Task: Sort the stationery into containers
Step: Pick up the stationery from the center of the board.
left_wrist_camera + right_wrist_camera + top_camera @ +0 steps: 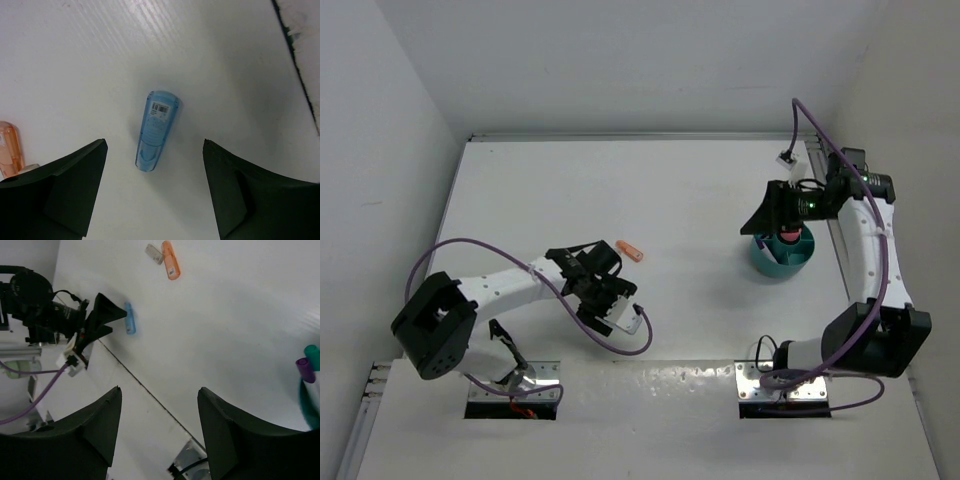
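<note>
As its jaws gape, the left gripper (154, 143) hangs over the blue stick (156, 127).

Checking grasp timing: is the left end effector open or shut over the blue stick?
Open. In the left wrist view, the left end effector is spread wide, with the blue stick lying flat between its fingers, untouched.

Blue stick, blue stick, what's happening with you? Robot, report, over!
Left gripper open, blue stick lying below it, not gripped. Right gripper open, empty, by teal cup. Nothing in the way. Over.
</note>
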{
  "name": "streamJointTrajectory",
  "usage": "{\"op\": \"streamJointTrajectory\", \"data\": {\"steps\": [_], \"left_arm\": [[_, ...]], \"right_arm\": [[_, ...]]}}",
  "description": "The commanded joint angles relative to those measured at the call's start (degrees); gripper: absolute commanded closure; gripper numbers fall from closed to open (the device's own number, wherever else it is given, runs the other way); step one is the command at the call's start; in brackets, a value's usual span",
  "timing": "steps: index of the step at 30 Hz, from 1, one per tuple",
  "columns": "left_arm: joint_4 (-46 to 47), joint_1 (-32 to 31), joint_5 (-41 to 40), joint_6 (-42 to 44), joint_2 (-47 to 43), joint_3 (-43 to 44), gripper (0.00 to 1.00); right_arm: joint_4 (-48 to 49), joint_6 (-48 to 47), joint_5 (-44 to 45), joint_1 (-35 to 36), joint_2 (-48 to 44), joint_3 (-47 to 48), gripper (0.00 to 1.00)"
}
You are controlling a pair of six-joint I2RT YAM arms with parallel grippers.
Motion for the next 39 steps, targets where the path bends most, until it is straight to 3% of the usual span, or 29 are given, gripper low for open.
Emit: {"op": "streamJointTrajectory", "data": {"steps": [1, 6, 9, 16, 18, 21, 23, 27, 31, 39], "left_arm": [[7.0, -0.58, -2.75, 2.57, 1.69, -2.03, 0.17], [9.91, 1.79, -4.6, 5.37, 4.42, -4.67, 0.21], [10.61, 3.2, -5.04, 6.26, 4.87, -5.37, 0.3], [12.63, 4.25, -3.64, 3.89, 4.08, -5.55, 0.66], [12.46, 4.25, -1.54, -1.1, 3.29, -2.75, 0.79], [13.77, 4.25, 3.56, -13.04, 2.41, 4.36, 0.86], [15.97, 3.99, 5.33, -25.69, 2.4, 9.11, 0.91], [19.22, 2.33, 3.15, -47.21, 2.15, 22.1, 0.94], [19.05, -1.1, -1.34, -53.31, 3.01, 27.83, 0.94], [18.87, -3.75, -1.79, -57.37, 4.6, 32.07, 0.94]], "right_arm": [[-1.22, 1.38, -4.81, -0.44, -2.47, -1.51, 0.39], [-1.58, 1.38, -4.98, -0.44, -4.05, -2.48, 0.39], [-1.93, 1.21, -5.24, -0.44, -4.93, -3.79, 0.4], [1.67, 5.68, -6.39, 1.23, -7.65, -9.76, 0.41], [5.08, 9.62, -6.82, 1.58, -8.88, -12.93, 0.4], [10.7, 17.08, -8.05, 2.19, -10.64, -16.45, 0.32], [14.84, 21.23, -8.23, 3.42, -11.78, -18.03, 0.24], [27.92, 36.58, -8.14, 7.54, -13.28, -19.01, 0.19], [36.71, 45.48, -8.41, 10.45, -11.79, -18.83, 0.19], [38.07, 44.72, -8.5, 14.67, -8.19, -15.5, 0.21]]}}
